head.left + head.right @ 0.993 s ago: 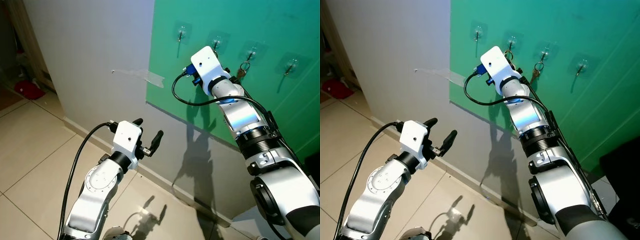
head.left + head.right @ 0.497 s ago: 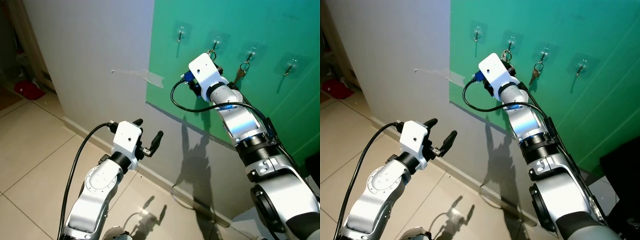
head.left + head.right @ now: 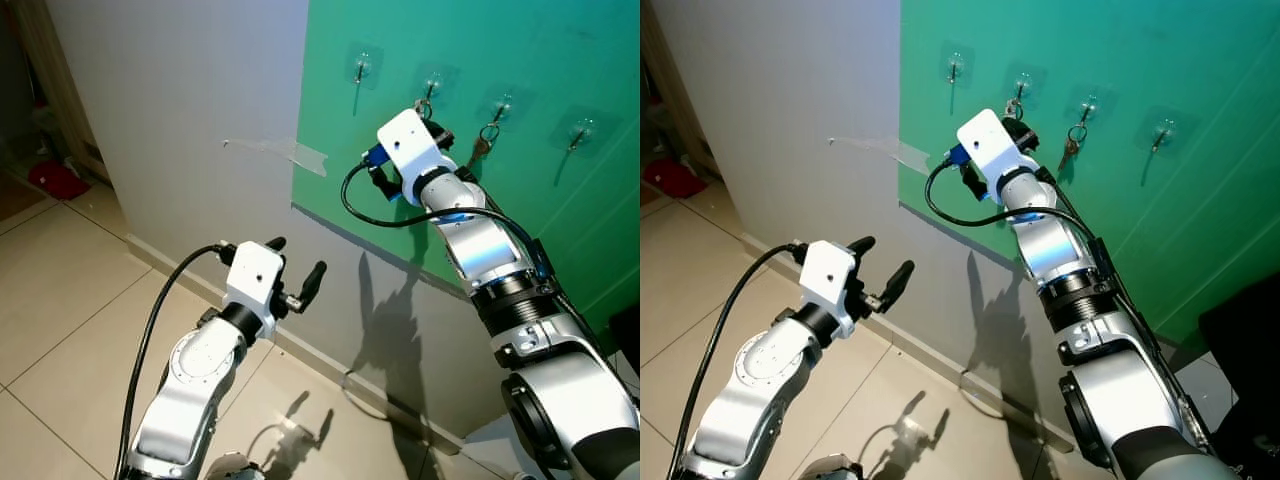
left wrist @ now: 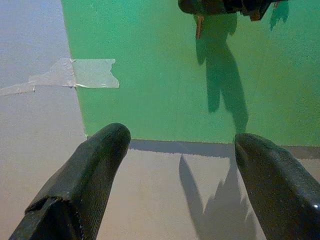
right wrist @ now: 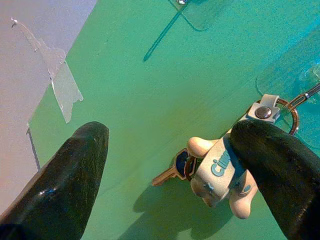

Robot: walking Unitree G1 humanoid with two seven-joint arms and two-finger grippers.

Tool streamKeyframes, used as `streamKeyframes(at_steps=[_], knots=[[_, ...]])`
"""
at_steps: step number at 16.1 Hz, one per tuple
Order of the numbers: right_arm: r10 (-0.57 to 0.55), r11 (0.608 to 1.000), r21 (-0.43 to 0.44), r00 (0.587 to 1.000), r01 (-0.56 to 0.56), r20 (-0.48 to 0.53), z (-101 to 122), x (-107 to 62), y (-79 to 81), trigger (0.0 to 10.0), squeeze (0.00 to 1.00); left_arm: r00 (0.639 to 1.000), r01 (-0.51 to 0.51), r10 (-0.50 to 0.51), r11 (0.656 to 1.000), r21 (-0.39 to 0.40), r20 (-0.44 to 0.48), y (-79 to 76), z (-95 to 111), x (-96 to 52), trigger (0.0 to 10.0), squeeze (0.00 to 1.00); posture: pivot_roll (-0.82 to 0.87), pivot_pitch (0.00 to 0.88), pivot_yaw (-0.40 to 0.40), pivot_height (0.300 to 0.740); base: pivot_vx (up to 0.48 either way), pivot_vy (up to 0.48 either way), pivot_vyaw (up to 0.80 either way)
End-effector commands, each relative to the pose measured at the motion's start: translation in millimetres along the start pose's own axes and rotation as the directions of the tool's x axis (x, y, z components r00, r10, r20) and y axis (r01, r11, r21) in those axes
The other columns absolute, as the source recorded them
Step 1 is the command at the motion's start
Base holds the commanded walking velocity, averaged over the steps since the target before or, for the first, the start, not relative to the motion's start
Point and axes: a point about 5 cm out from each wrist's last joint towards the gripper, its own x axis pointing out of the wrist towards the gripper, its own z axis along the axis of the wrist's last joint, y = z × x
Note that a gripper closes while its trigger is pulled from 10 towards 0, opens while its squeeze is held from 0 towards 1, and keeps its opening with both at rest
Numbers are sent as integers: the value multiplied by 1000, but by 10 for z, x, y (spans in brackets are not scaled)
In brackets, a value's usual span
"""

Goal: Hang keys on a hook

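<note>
Four clear hooks sit in a row on a green wall panel (image 3: 540, 230). A key bunch with a cream fob (image 5: 220, 170) hangs by its ring (image 5: 287, 112) from the second hook (image 3: 430, 88). My right gripper (image 5: 170, 132) is raised just below that hook and is open, its fingers spread wide either side of the fob. One finger (image 5: 270, 165) overlaps the fob in the right wrist view; I cannot tell if they touch. My left gripper (image 3: 297, 258) is held low in front of the wall, open and holding nothing.
Another set of keys (image 3: 482, 146) hangs on the third hook. The first hook (image 3: 358, 70) and fourth hook (image 3: 580, 130) are bare. Tape (image 3: 300, 153) crosses the grey wall. Tiled floor (image 3: 70, 320) lies below, with a red item (image 3: 58, 178) far left.
My right gripper has barely moved from the second hook, and the keys now hang there between its open fingers. The left arm has stayed still.
</note>
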Motion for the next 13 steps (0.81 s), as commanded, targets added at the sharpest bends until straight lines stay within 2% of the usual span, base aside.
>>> streamKeyframes(at_steps=[1, 4, 5, 6, 8, 9, 11, 12, 13], knots=[[-34, 999, 7, 999, 34, 0, -15, -45, -44, 10000, 1000, 1000, 16, -16, 1000, 7, 2, -18, 11, 51, 10000, 0, 102, 0, -112, 740, 0, 0, 0], [-52, 999, -2, 999, 52, 16, 5, -97, -90, 10000, 1000, 1000, 19, -19, 1000, 9, 6, 2, 20, 98, 10000, 0, 83, 0, -96, 740, 0, 0, 0], [-73, 997, -14, 995, 74, 71, 68, -131, -105, 10000, 522, 1000, 26, -26, 1000, 7, 8, 0, 22, 114, 10000, 0, 68, 0, -84, 740, 0, 0, 0], [-138, 990, 2, 978, 140, 154, 174, -166, -147, 10000, 0, 999, 32, -33, 999, 4, 10, -2, 24, 138, 10000, 0, 57, 0, -74, 740, 0, 0, 0], [-242, 970, 57, 946, 235, 217, 252, -230, -207, 10000, 0, 999, 47, -47, 999, 7, 16, -2, 36, 177, 10000, 0, 48, 0, -65, 740, 0, 0, 0], [-274, 961, 87, 941, 262, 199, 224, -259, -245, 10000, 0, 999, 48, -48, 999, 8, 16, 8, 38, 191, 10000, 0, 40, 0, -57, 740, 0, 0, 0], [-405, 910, 151, 906, 387, 121, 47, -368, -426, 10000, 0, 998, 62, -62, 998, 13, 15, 21, 37, 211, 10000, 0, 19, 0, -37, 740, 0, 0, 0], [-468, 874, 171, 883, 456, 41, -146, -438, -535, 10000, 0, 998, 69, -69, 997, 16, 12, 30, 29, 212, 10000, 0, 4, 0, -24, 740, 0, 0, 0], [-483, 863, 175, 876, 473, 14, -203, -455, -563, 10000, 0, 997, 71, -71, 997, 16, 12, 33, 29, 215, 10000, 0, 4, 0, -24, 740, 0, 0, 0]])
